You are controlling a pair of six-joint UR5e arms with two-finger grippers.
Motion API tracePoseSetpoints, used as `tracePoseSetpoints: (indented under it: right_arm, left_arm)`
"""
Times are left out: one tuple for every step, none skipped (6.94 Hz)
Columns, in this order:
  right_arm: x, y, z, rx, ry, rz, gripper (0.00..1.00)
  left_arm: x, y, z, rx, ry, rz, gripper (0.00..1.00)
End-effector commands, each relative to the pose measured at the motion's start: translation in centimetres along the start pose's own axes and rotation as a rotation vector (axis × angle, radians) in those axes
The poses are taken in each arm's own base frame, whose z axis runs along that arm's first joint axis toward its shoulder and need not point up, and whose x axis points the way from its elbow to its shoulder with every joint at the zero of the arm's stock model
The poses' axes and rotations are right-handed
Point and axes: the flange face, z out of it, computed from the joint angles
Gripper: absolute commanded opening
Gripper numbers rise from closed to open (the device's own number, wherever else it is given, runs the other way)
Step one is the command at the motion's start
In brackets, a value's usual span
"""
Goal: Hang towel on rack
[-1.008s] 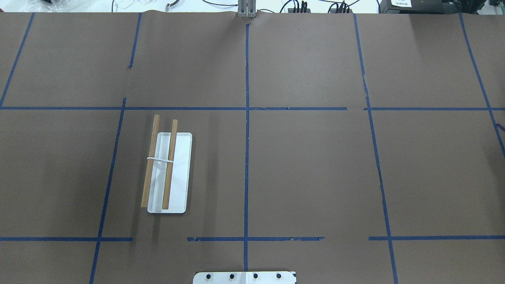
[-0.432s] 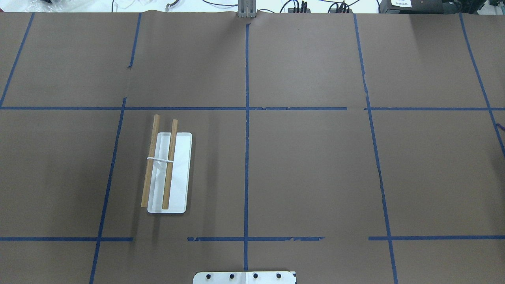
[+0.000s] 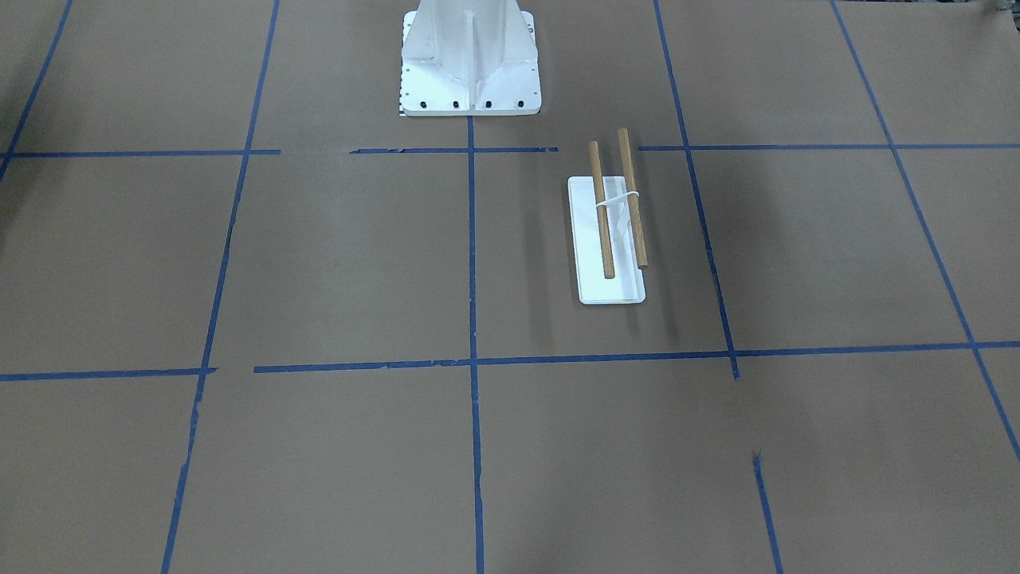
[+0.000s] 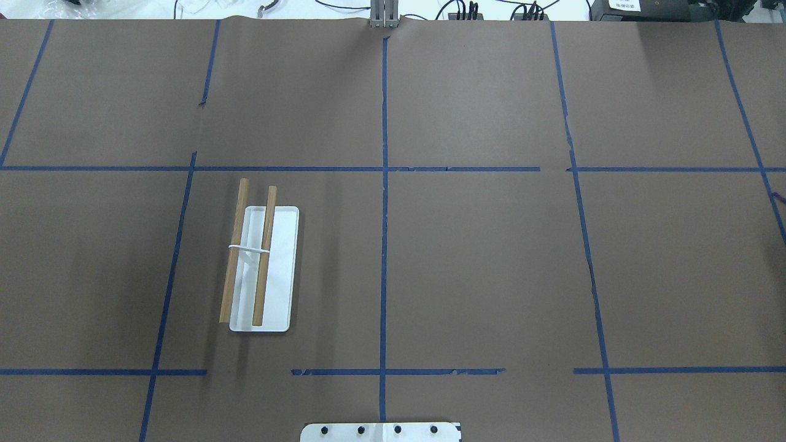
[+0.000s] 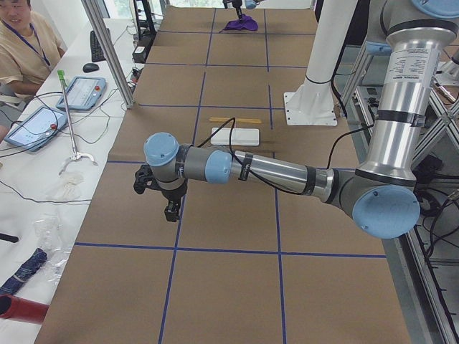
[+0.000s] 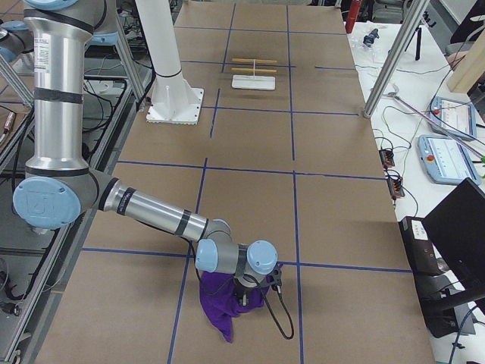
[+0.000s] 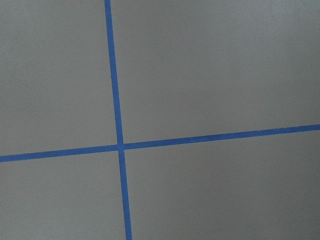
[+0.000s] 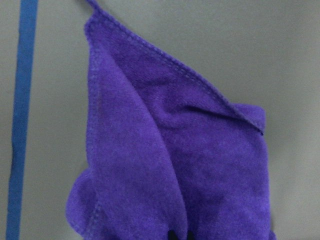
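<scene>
Left gripper (image 5: 171, 208) hangs over bare table (image 7: 210, 75); it is empty, but whether it is open cannot be told. Rack (image 4: 277, 270) unmoved since the earlier overhead views, rods bare. Right gripper (image 6: 250, 292) sits atop the towel (image 8: 175, 165), well apart from the rack; grip unclear.

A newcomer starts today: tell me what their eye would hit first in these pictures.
The purple towel bunched under the right gripper, far out on the robot's right. Then the small rack, its two wooden rods bare, on the left half, and the left gripper hanging above the table.
</scene>
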Motion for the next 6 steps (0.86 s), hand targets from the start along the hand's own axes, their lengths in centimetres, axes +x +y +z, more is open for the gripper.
tracePoseSetpoints:
  right_arm:
    - [-4.2, -2.3, -5.4, 0.081, 0.006, -0.050, 0.00]
    - [-7.2, -3.2, -8.9, 0.116, 0.002, -0.036, 0.00]
    - [-10.8, -3.8, -12.7, 0.172, -0.026, 0.033, 0.00]
    - [-14.0, -3.6, -15.7, 0.223, -0.068, 0.078, 0.00]
    - [-17.5, -3.6, -18.7, 0.264, -0.152, 0.135, 0.00]
    - [-22.7, -4.1, -21.0, 0.283, -0.198, 0.157, 0.00]
  left_arm:
    - [0.2, -0.1, -0.2, 0.003, 0.002, 0.005, 1.00]
    - [1.0, -0.3, -0.8, 0.027, 0.006, 0.032, 1.00]
    - [1.1, -0.4, -1.0, 0.049, 0.006, 0.054, 1.00]
    - [1.5, -0.5, -1.4, 0.068, 0.005, 0.079, 1.00]
    - [1.8, -0.7, -1.5, 0.090, 0.008, 0.105, 1.00]
    - [2.2, -0.8, -1.8, 0.113, 0.012, 0.129, 1.00]
